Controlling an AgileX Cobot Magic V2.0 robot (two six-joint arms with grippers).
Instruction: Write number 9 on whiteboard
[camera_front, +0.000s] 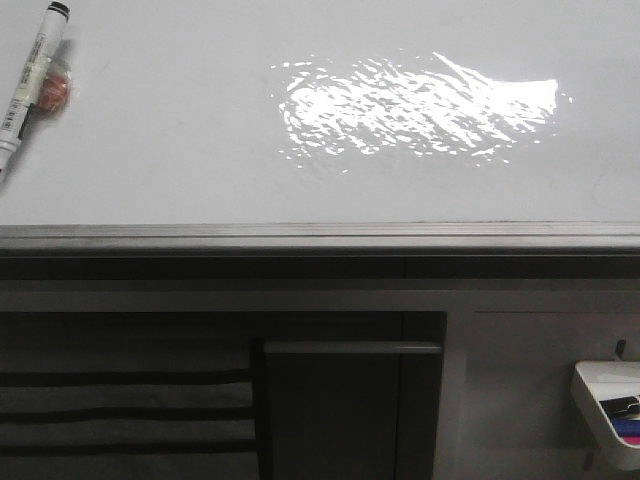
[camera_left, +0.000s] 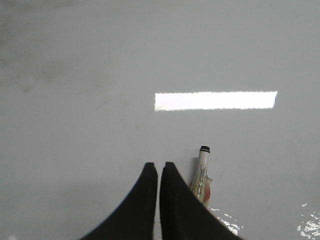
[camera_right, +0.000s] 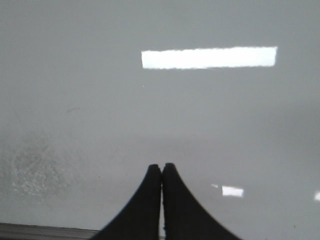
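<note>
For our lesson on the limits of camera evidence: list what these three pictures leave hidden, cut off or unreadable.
- Front view: marker lower end cut off by the left edge; label print too small to read.
- Front view: tray cut off by the right edge; its contents too small to identify.
- Left wrist view: left hand covers the marker's near end.

The whiteboard (camera_front: 200, 130) serves as the bench here: a large glossy white surface lying flat, with a bright wavy patch of glare (camera_front: 415, 105) right of its middle and a dark grey metal rail (camera_front: 320, 238) along its near edge. Directly on it, at the far left corner in the front view, lies a marker (camera_front: 28, 82) with a white barrel and a black cap, slightly tilted. A small reddish-orange piece (camera_front: 55, 90) touches the barrel's side. No writing is visible on the white surface.
</note>
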